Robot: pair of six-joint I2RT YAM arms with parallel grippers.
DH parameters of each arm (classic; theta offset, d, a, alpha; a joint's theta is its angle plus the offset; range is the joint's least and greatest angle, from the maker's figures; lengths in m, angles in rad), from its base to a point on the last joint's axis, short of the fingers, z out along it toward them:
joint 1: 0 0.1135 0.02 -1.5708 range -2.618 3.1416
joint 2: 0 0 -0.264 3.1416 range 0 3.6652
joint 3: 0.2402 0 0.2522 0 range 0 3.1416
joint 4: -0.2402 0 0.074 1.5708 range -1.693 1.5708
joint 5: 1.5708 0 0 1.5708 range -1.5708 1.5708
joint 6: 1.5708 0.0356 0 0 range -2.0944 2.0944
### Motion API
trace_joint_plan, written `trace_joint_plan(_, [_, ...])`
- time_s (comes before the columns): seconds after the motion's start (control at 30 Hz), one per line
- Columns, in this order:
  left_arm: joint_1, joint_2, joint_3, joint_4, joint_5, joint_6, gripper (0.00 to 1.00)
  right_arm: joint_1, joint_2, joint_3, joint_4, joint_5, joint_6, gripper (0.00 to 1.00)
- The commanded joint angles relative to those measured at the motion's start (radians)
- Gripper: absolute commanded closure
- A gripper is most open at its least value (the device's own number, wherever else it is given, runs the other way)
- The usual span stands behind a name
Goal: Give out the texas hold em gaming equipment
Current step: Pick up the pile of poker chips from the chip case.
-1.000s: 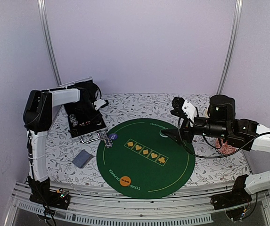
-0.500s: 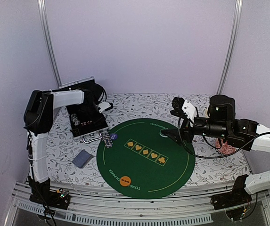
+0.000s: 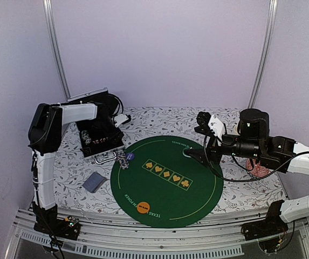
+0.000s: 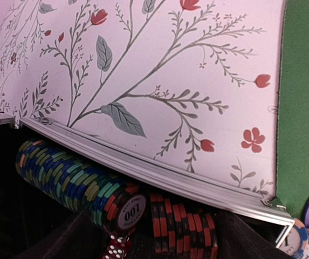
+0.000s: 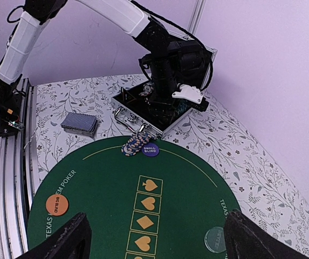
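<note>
The round green mat (image 3: 197, 199) is carrying yellow lettering around its rim, reading TEXAS HOLD'EM POKER, and a row of 5 yellow card outlines (image 3: 167, 174) with suit symbols is running across its middle. A purple disc (image 5: 150, 150) printed SMALL BLIND is lying at the mat's edge nearest the case, touching a short leaning stack of multicoloured poker chips (image 5: 134, 144). An orange round disc (image 5: 56, 204) with dark print too small to read is sitting on the rim lettering at the mat's near edge, and a clear disc (image 5: 215, 239) is lying on the felt at the far rim, below the right arm (image 3: 262, 145). A deck of cards (image 5: 80, 122) with grey-blue backs is lying off the mat on the floral counter (image 3: 143, 121), near the open aluminium case (image 4: 159, 175). Inside the case, a roll of blue, green and black chips (image 4: 68, 181) is lying on its side with its end chip showing 100, beside a row of orange-and-black chips (image 4: 181, 229) and a red die (image 4: 116, 251) with white pips. The left arm (image 3: 73, 112) is reaching down into the case; the left jaws are parted and gripping nothing. The right jaws are standing spread wide and gripping nothing, hovering above the far right part of the mat
</note>
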Motion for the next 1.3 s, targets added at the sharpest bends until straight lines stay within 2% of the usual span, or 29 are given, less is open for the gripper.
trace_joint_plan(0.0, [0.003, 0.042, 0.026, -0.005, 0.039, -0.012, 0.19, -0.002, -0.002, -0.012, -0.006, -0.007, 0.01, 0.13])
trace_joint_plan(0.27, [0.011, 0.059, 0.024, -0.076, 0.115, -0.032, 0.27, -0.003, -0.003, -0.009, -0.007, -0.008, 0.013, 0.13])
trace_joint_plan(0.47, [0.013, 0.032, -0.02, -0.084, 0.14, -0.015, 0.46, -0.002, 0.0, -0.009, -0.007, -0.012, 0.017, 0.13])
trace_joint_plan(0.57, [0.018, 0.035, -0.035, -0.084, 0.122, -0.01, 0.5, -0.003, -0.001, -0.008, -0.007, -0.012, 0.017, 0.13])
trace_joint_plan(0.87, [0.011, 0.012, -0.043, -0.117, 0.183, -0.042, 0.46, -0.003, -0.002, -0.01, -0.008, -0.013, 0.021, 0.13])
trace_joint_plan(1.13, [-0.004, -0.075, -0.124, -0.01, 0.136, -0.026, 0.47, -0.003, 0.008, -0.003, -0.008, -0.025, 0.02, 0.13])
trace_joint_plan(1.27, [-0.004, -0.073, -0.13, 0.022, 0.057, -0.02, 0.46, -0.002, 0.001, -0.003, -0.008, -0.027, 0.018, 0.13])
